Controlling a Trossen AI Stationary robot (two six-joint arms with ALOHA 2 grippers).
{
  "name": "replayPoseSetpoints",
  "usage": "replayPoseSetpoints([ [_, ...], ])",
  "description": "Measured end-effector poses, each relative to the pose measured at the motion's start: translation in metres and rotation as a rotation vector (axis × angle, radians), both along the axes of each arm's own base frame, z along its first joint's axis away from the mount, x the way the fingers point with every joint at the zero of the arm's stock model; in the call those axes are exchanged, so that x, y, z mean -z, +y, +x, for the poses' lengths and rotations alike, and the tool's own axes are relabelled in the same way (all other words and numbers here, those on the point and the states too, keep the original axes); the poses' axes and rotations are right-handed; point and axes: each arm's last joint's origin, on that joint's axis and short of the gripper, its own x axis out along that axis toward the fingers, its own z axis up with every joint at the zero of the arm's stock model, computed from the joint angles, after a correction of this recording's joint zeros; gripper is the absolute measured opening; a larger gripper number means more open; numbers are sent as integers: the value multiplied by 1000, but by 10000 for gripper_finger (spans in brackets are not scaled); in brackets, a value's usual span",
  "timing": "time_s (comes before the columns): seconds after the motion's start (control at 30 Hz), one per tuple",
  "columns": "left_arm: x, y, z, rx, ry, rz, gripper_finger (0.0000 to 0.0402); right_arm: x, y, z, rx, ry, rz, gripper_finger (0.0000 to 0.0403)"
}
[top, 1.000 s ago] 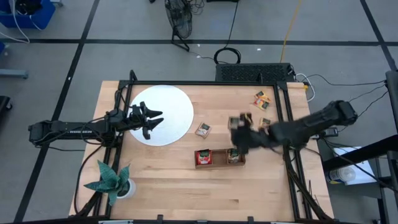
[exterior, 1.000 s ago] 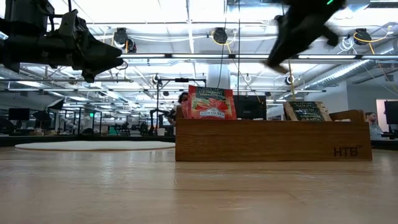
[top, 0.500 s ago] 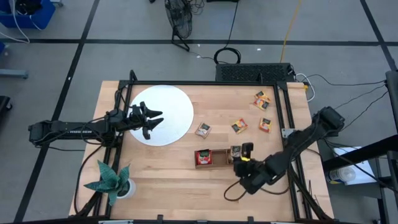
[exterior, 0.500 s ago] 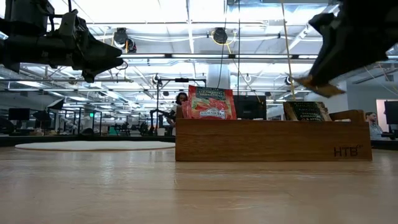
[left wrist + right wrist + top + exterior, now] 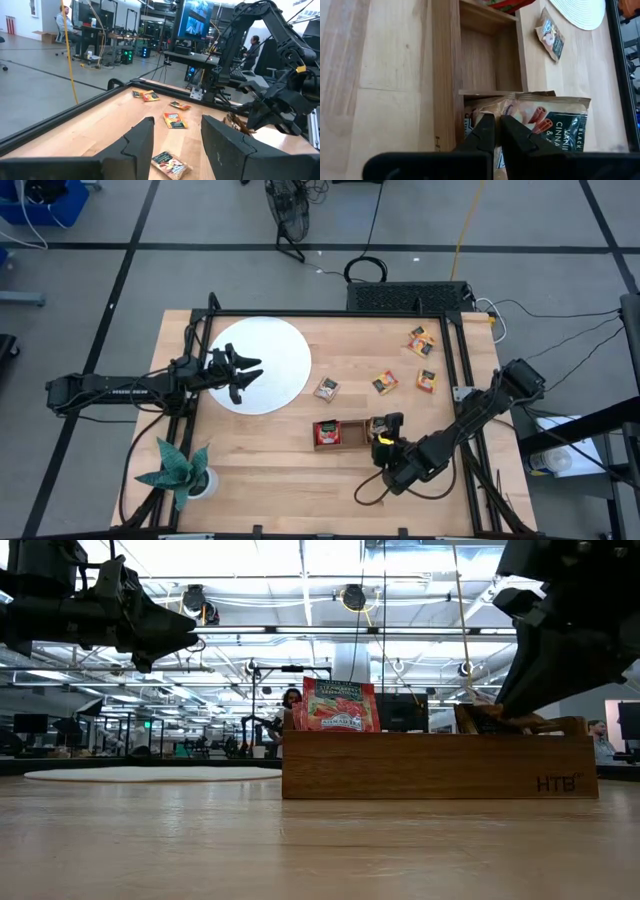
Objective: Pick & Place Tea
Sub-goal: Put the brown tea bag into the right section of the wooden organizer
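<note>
The wooden tray (image 5: 350,446) lies mid-table, seen side-on in the low view (image 5: 430,765). A red tea sachet (image 5: 326,434) stands upright in its left compartment. My right gripper (image 5: 384,429) slants down over the right compartment, shut on a beige-and-green cinnamon tea sachet (image 5: 547,120). Another sachet (image 5: 470,119) sits in that compartment. Several loose sachets (image 5: 326,388) (image 5: 385,382) (image 5: 427,380) lie flat on the table beyond the tray. My left gripper (image 5: 240,370) hovers open over the white disc (image 5: 275,345), holding nothing. My right gripper pinches the cinnamon sachet by one side edge (image 5: 506,111) between its two fingers (image 5: 484,131). The fingers slant down from the table's near right. The sachet sticks out sideways from the fingers, and its lower part (image 5: 488,718) is level with the rim of the tray's right compartment.
A paper plant (image 5: 180,470) stands near the front left corner. More sachets (image 5: 420,340) lie at the back right. A black frame rail (image 5: 465,370) runs along the table's right side. Bare wood stretches in front of the tray.
My right gripper has swung from beyond the tray toward the table's near edge and sunk, carrying the cinnamon sachet. It now points back at the tray's right compartment, and the sachet has come down from the air to the tray's rim.
</note>
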Motion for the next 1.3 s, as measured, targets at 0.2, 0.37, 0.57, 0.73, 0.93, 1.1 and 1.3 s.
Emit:
replayPoseSetpoints([
  [0.2,0,0,0,0,0,0,166,0,-1,1,25,-13,18,10],
  [0.37,0,0,0,0,0,0,166,0,-4,4,42,-27,29,49],
  [0.57,0,0,0,0,0,0,166,-12,-8,8,47,-80,69,117],
  [0.73,0,0,0,0,0,0,166,-30,-11,4,10,-119,88,150],
  [0.93,0,0,0,0,0,0,166,-42,-26,7,21,-92,192,77],
  [1.1,0,0,0,0,0,0,166,-31,-36,16,-24,79,369,9],
  [1.3,0,0,0,0,0,0,166,-26,-44,18,-14,162,438,1],
])
